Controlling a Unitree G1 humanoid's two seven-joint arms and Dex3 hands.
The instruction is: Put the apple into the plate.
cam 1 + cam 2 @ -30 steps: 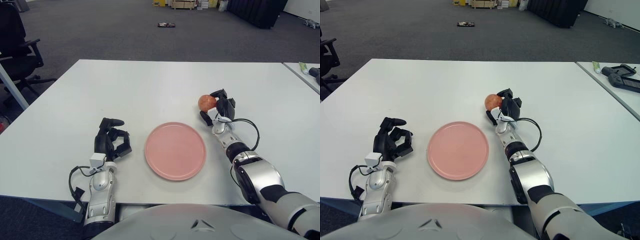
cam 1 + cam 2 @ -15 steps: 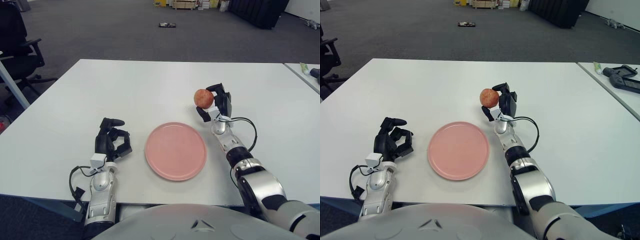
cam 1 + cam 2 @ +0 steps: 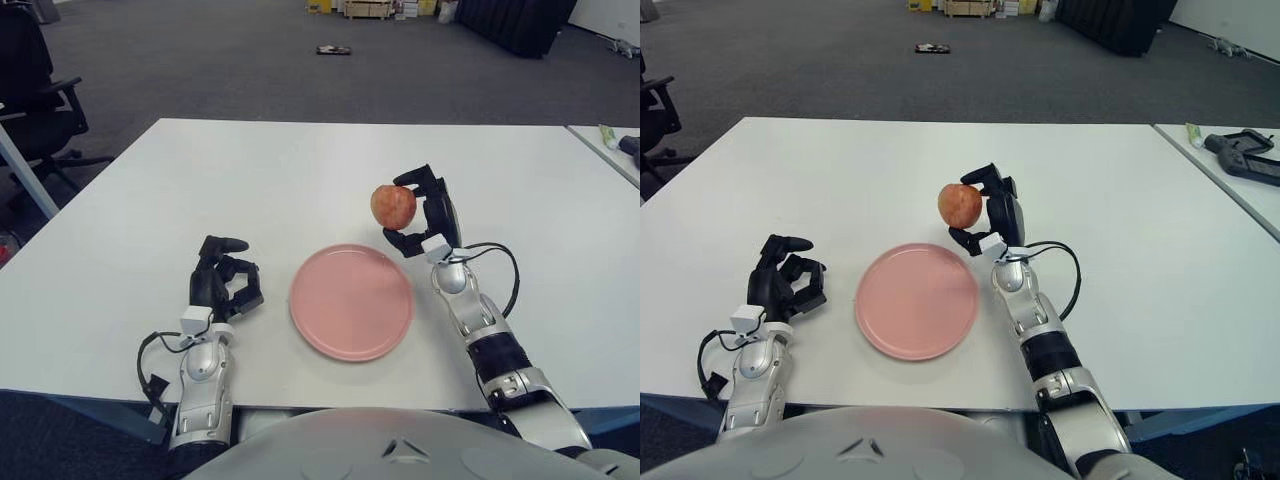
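The right hand (image 3: 420, 215) grips the apple (image 3: 393, 205) with its fingers wrapped around the far and under sides, holding it raised off the tabletop (image 3: 300, 170). The apple sits to the left of the palm, and the plate (image 3: 351, 300) lies below and to the left of the hand, nearer the robot; the apple seems to hang above the plate's far right rim rather than its middle, though height makes that hard to judge.

The main risk is letting go too early: dropped from here, the apple could strike the rim, tip the plate or roll away across the tabletop. The grasp looks like a three-point hold on a round, smooth fruit, so a quick swing could let it slip out sideways. Lowering straight down from here could set the hand itself down on the rim.

There is open room all round the hand, bare tabletop beyond it and to its right, and the table edges are well apart from it. The left hand (image 3: 222, 283) rests on the tabletop on the plate's other side, fingers curled and holding nothing, clear of the path
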